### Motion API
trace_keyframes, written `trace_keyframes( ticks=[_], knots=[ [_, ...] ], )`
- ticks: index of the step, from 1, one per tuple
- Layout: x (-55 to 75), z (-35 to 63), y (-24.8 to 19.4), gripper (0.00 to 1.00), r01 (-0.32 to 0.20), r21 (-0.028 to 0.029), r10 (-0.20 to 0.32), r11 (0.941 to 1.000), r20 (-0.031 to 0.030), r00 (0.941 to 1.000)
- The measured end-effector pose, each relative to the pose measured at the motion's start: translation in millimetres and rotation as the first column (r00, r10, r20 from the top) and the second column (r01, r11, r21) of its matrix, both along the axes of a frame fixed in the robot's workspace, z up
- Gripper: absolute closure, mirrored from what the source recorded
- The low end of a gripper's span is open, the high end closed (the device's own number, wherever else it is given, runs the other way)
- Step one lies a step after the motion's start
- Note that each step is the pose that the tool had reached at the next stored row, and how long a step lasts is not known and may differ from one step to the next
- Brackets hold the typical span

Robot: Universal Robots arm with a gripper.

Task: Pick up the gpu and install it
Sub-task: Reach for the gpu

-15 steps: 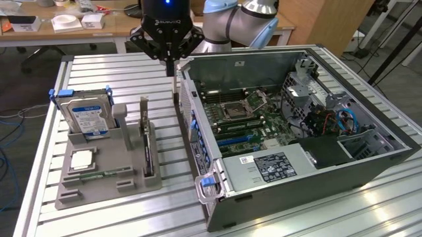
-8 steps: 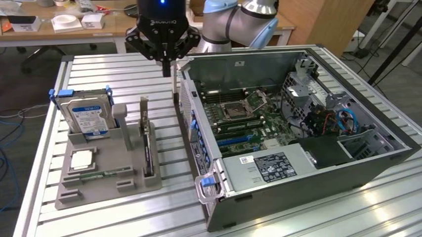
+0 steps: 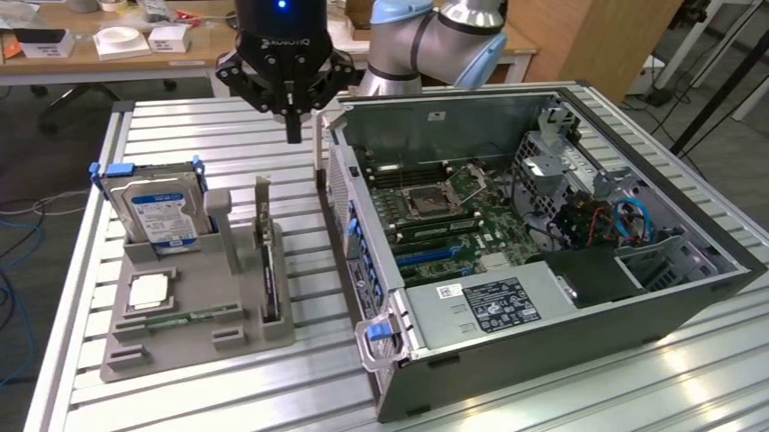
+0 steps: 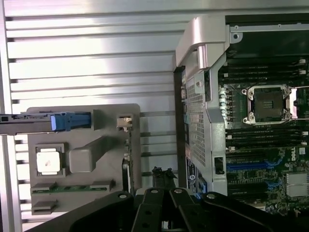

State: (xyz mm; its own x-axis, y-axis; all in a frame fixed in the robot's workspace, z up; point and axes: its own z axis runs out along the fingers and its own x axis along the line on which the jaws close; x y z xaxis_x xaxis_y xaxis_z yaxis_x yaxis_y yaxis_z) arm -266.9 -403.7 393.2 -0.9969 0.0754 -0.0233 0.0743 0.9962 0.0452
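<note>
While the arm reaches straight down from above, I see its gripper [image 3: 294, 135] with jaws pressed together on nothing, poised over the slatted tabletop [image 3: 216, 135] between the grey holder [image 3: 132, 355] and the open computer case [image 3: 625, 324]. The gpu [image 3: 266, 261] stands on edge in that holder, nearer the tabletop's middle, apart from the jaws.

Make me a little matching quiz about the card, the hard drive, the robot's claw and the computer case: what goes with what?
1 gpu
2 hard drive
3 gripper
4 computer case

A lying on its side, open
B shut, hanging in the air
C on edge in a slot of the gray holder
D upright, blue-white label

Pairs: 1-C, 2-D, 3-B, 4-A
</note>
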Motion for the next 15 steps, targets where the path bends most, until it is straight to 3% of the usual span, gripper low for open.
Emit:
trace_keyframes(
  ticks=[15],
  knots=[
    [-18.3,-0.1,-15.0,0.89,0.000,0.0000,0.000,1.0000,0.0000,1.0000]
  ],
)
